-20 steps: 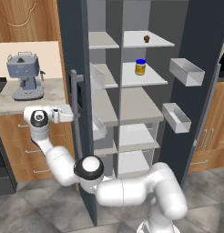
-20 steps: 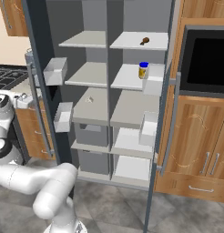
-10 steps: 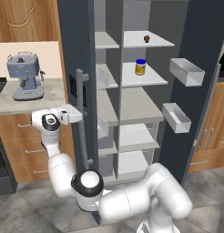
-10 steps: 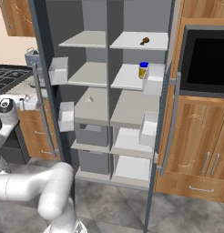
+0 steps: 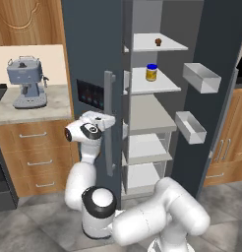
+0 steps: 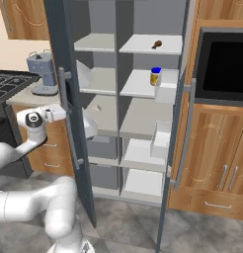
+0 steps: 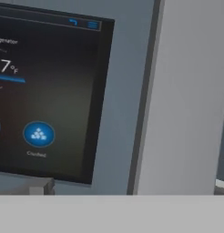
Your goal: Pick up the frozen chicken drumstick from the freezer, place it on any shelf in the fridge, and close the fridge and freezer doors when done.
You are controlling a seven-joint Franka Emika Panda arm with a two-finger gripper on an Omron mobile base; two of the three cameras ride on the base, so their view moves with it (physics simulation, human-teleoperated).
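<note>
The frozen chicken drumstick (image 5: 158,42) (image 6: 156,45), a small dark brown lump, lies on the top shelf (image 5: 142,45) (image 6: 138,47) of the fridge (image 6: 143,118), the right half of the unit. The freezer (image 6: 99,79) is the left half; its dark door (image 5: 88,64) (image 6: 61,64) stands partly swung in. My gripper (image 5: 108,119) (image 6: 63,111) is open against that door's outer face, beside its pale handle (image 5: 109,123) (image 6: 69,113) (image 7: 186,100). It holds nothing. The hand view looks at the door's black display panel (image 7: 41,100) from very close.
A yellow jar with a blue lid (image 5: 151,72) (image 6: 155,76) stands on the second fridge shelf. The fridge door (image 5: 216,74) (image 6: 180,133) hangs wide open with pale bins (image 5: 201,77). A coffee machine (image 5: 26,81) sits on the left counter; a black oven (image 6: 224,64) is at right.
The freezer door has swung further toward shut, now hiding the freezer shelves in the left base view. My arm has followed it to the right, hand against its outer face.
</note>
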